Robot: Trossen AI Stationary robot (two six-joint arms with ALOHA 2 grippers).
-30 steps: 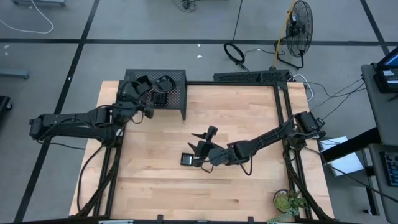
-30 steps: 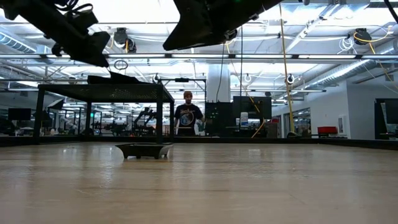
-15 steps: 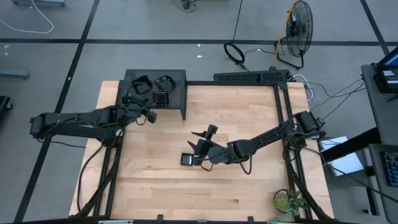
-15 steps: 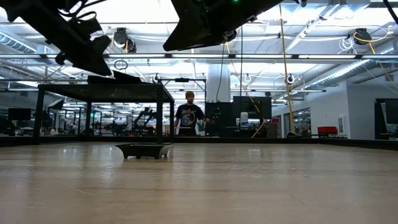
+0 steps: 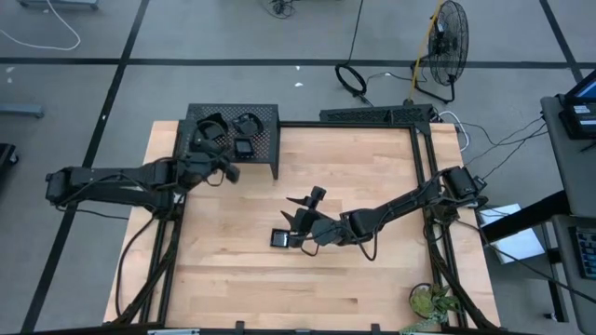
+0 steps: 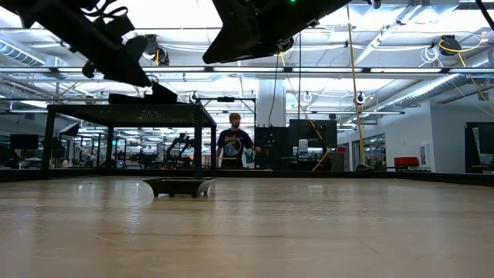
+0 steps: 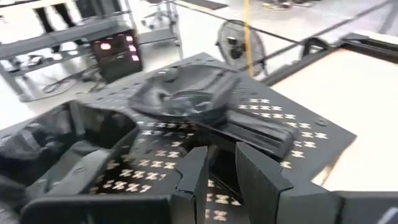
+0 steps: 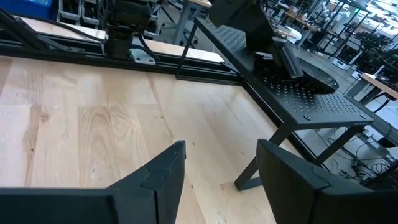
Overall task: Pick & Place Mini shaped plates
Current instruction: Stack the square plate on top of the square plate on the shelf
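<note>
done: one plate (image 5: 281, 238) lay on counter (image 5: 372, 288) | left: several plates (image 5: 228, 133) on rack (image 5: 265, 158) | left gripper (image 7: 219, 174) narrowly apart, empty, over rack | right gripper (image 8: 219, 165) apart, empty, beside placed plate

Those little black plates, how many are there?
4 I can make out: one plate on the wooden table by the right gripper, three on the mesh rack. More may be hidden.

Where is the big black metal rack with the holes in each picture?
High view: the mesh rack sits at the table's far left corner, little black plates on top.
Low view: the rack stands at the left like a small table.
Left wrist view: its holed top fills the middle.
Right wrist view: the rack is on the right.
Shared landmark: the wooden table.
</note>
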